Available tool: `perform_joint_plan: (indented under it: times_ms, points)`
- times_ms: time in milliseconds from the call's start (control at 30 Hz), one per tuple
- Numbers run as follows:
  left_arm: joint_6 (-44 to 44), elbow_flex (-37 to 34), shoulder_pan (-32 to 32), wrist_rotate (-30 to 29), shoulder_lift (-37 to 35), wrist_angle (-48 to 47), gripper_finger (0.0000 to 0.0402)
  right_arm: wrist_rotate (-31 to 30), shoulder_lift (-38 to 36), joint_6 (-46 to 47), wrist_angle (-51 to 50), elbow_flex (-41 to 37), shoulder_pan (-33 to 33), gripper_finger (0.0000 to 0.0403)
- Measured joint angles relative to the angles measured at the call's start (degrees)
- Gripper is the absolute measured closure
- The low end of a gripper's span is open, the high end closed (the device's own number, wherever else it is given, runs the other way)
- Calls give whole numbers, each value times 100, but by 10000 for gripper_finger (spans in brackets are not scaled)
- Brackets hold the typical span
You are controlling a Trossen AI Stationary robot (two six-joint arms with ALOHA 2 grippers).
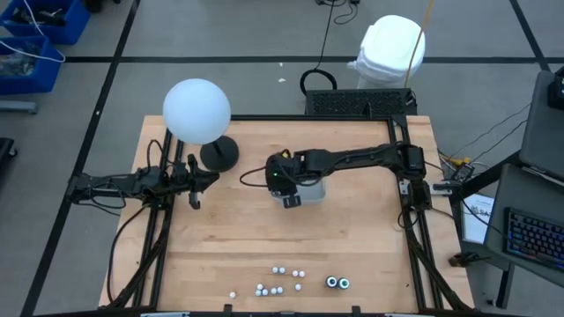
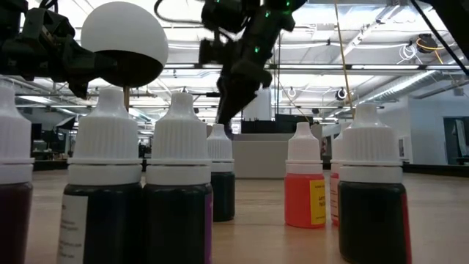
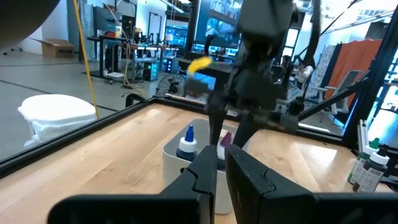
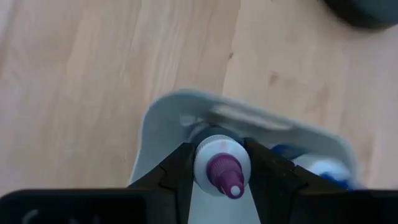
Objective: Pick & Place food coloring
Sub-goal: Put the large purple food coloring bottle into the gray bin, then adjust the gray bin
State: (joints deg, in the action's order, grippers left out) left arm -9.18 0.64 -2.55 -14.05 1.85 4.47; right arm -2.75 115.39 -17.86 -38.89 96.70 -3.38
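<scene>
Held bottle: purple-tipped bottle (image 4: 222, 167) clamped between the right tool's two fingers, hanging over the clear tray (image 4: 163, 127), inside its rim.
Tray contents: blue-tipped bottle (image 3: 186, 144) upright in the tray, just beside the held one; a bit of blue also visible at the tray's edge in the right wrist view.
Tray position: middle of the surface (image 1: 352, 229), right of the lamp base, largely covered by the right tool from above.
Loose food coloring: cluster of small white-capped bottles (image 1: 280, 280) at the near edge of the surface, well apart from the tray; up close in the low view, dark-bodied ones and two orange bottles (image 2: 304, 187).
Jars: two dark round jars (image 1: 337, 283) with pale tops, touching or nearly so, just right of the cluster.
Right tool: (image 4: 219, 163) grasping the purple-tipped bottle at its white neck, over the tray at the middle of the surface, arm stretching in from the right.
Left tool: (image 1: 194, 200) clenched on nothing, fingers (image 3: 245, 177) pressed almost together, at the left part of the surface near the lamp base, pointing toward the tray.
Lamp: white globe lamp (image 1: 196, 110) on a dark round base, far left on the surface.
Beyond the surface: white bag-like bundle (image 1: 389, 48) on the floor at the far side; keyboard (image 1: 533, 239) at right.
</scene>
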Motion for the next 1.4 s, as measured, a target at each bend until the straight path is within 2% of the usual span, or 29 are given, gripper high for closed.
perform_joint_plan:
  times_ms: [333, 767, 900, 1233, 1400]
  points:
    - [-1, 0, 0, 5, 0, 2, 364, 4, 134, -170, 220, 14, 1, 278]
    - [-5, 0, 0, 47, 1, 0, 364, -19, 155, -253, 441, 3, 1, 201]
    - [-5, 0, 0, 47, 2, 0, 364, -207, 155, -191, 440, 3, 1, 179]
    - [-87, 0, 0, 54, 2, -1, 364, -353, 2, -130, 427, 1, 32, 155]
    - [-199, 17, 0, 637, 133, -247, 364, -979, -279, -159, 376, -2, 144, 163]
